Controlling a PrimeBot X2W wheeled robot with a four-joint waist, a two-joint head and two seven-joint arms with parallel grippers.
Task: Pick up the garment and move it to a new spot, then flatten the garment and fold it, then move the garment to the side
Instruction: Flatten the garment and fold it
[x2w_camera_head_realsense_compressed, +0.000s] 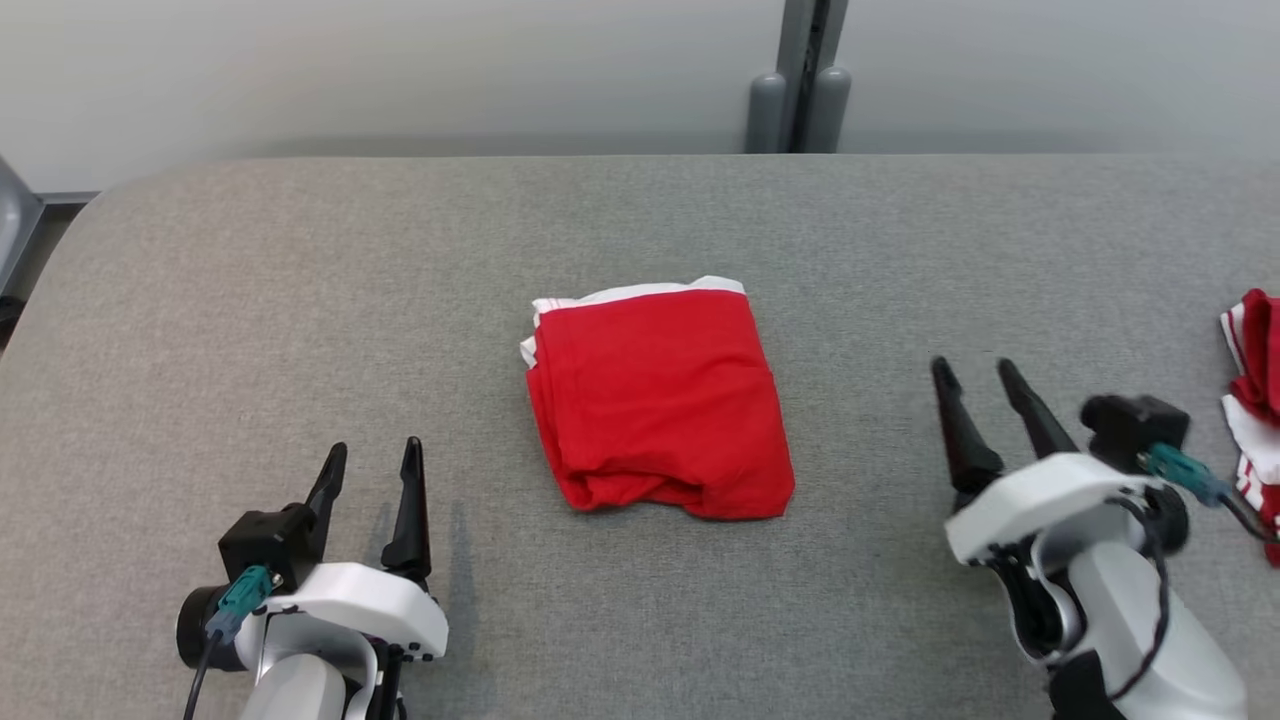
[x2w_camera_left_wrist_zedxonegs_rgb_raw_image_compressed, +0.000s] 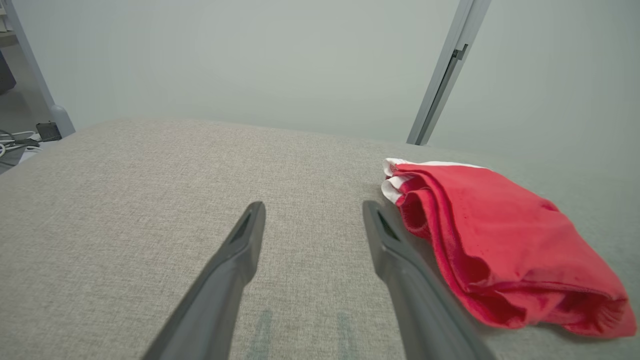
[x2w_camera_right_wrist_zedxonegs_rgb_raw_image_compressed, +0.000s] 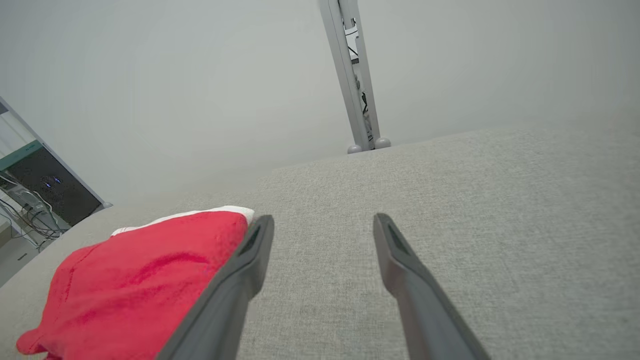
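The garment (x2w_camera_head_realsense_compressed: 655, 395) is red with white trim and lies folded into a compact rectangle in the middle of the grey table (x2w_camera_head_realsense_compressed: 300, 300). My left gripper (x2w_camera_head_realsense_compressed: 375, 455) hovers open near the front left, well apart from the cloth. To the right of the fold, my right gripper (x2w_camera_head_realsense_compressed: 975, 370) is open too, holding nothing. In the left wrist view the garment (x2w_camera_left_wrist_zedxonegs_rgb_raw_image_compressed: 500, 245) lies just right of my open fingers (x2w_camera_left_wrist_zedxonegs_rgb_raw_image_compressed: 240, 255). In the right wrist view the garment (x2w_camera_right_wrist_zedxonegs_rgb_raw_image_compressed: 140, 275) sits left of the open fingers (x2w_camera_right_wrist_zedxonegs_rgb_raw_image_compressed: 400, 265).
Another red and white cloth (x2w_camera_head_realsense_compressed: 1255, 400) lies bunched at the table's right edge, close behind my right wrist. A grey post (x2w_camera_head_realsense_compressed: 800, 80) stands behind the table's far edge. Shelving with cables (x2w_camera_right_wrist_zedxonegs_rgb_raw_image_compressed: 35, 200) stands off to the left side.
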